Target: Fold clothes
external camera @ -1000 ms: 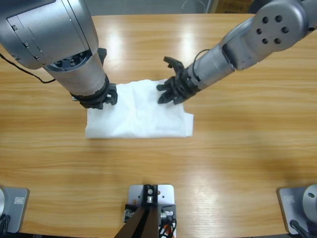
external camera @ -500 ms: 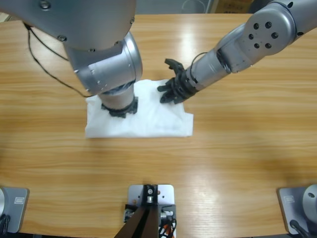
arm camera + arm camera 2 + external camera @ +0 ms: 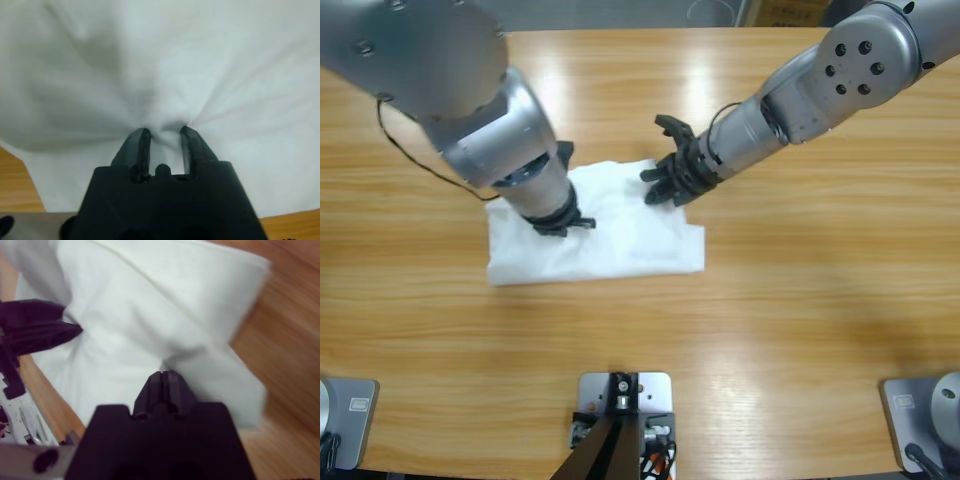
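Our left gripper (image 3: 162, 137) pinches the T-shirt (image 3: 610, 245) with narrow jaws at 9 o'clock; our right gripper (image 3: 164, 374), jaws closed, rests on its 2 o'clock edge. Uneven pulls could undo the fold.

A: The high camera looks straight down on the bench (image 3: 800, 300), taking in both arms.

B: Each wrist camera sits close above the white shirt (image 3: 610, 240), looking along its jaws. All three views share that cloth.

Silver-grey arms (image 3: 500, 120) (black jaws)
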Robot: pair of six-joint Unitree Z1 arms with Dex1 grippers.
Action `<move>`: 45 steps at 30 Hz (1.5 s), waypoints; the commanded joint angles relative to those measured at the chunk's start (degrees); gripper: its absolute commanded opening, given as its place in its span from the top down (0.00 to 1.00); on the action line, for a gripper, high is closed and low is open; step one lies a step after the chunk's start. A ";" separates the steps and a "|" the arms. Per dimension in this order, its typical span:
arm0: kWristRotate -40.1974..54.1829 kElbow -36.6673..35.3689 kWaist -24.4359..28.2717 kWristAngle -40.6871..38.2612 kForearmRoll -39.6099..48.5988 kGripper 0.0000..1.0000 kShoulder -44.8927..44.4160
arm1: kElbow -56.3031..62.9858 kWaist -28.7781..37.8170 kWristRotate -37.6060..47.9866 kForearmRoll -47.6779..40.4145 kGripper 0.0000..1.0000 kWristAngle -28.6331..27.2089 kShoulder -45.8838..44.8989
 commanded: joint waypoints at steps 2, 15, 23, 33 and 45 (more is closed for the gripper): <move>-0.13 12.59 5.86 1.50 -0.96 1.00 -5.41 | 1.24 -1.23 -0.77 -0.21 1.00 0.63 4.74; 1.74 7.16 4.18 1.15 -4.56 1.00 -2.19 | 1.45 -0.83 -1.56 4.76 1.00 -4.91 -10.07; 3.65 -7.94 -1.22 -0.50 -4.39 1.00 5.28 | 1.36 1.60 -1.12 15.26 1.00 -6.16 -19.98; 3.55 -9.50 -2.61 -0.27 2.54 1.00 4.07 | 0.08 0.17 -1.82 13.29 1.00 -11.70 -5.39; 3.39 -11.19 -2.61 -0.36 2.55 1.00 3.70 | -2.58 -1.90 -2.35 12.48 1.00 -13.91 -0.77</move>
